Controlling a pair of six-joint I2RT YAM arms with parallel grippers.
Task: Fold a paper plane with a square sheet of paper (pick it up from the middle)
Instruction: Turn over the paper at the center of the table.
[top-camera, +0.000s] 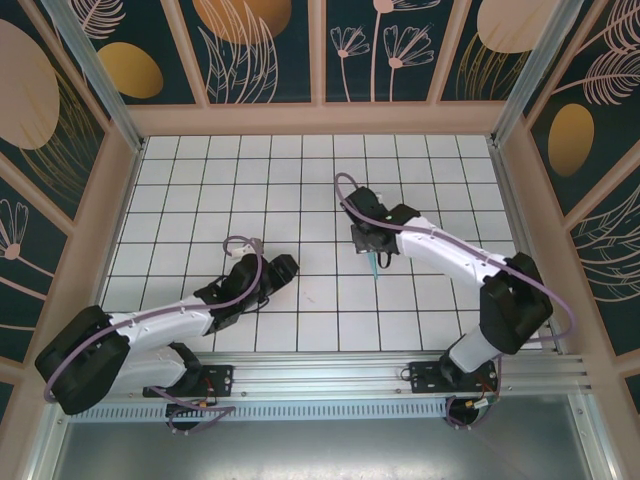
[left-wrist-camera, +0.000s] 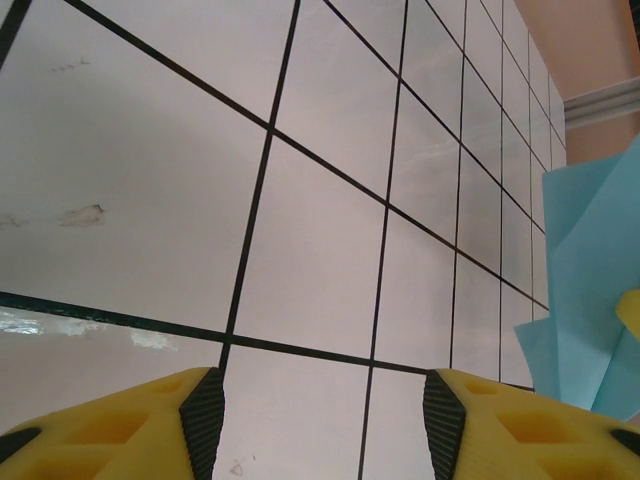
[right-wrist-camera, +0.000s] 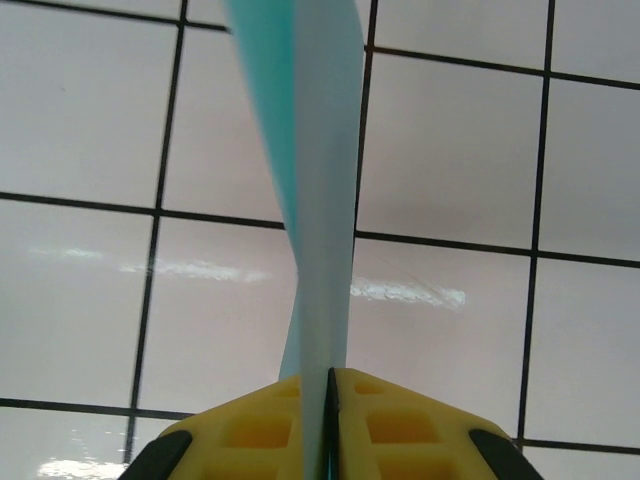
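The table (top-camera: 200, 180) is a glossy white surface ruled into square tiles by thin black lines, with soft glare and a few faint scuff marks in the left wrist view. Around it stand dark teal panels (top-camera: 265, 50) printed with tan and orange leaf and flower shapes, set in peach-coloured frames. A ribbed metal rail (top-camera: 330, 385) runs along the near edge, and both white-and-black arms carry purple cables. The sheet of paper (right-wrist-camera: 320, 200) is thin, matte and light blue, folded into a narrow layered strip with crisp creases. It is lifted off the table right of centre, seen edge-on from the right wrist and tapering to a point in the overhead view (top-camera: 375, 266). The right pincer (right-wrist-camera: 328, 385) has its yellow, pocketed fingers pressed together on the sheet's upper end. The left pincer (left-wrist-camera: 323, 410) stands apart, with bare tile between its black-tipped yellow fingers, and the blue folds (left-wrist-camera: 590, 280) hang just to its right.
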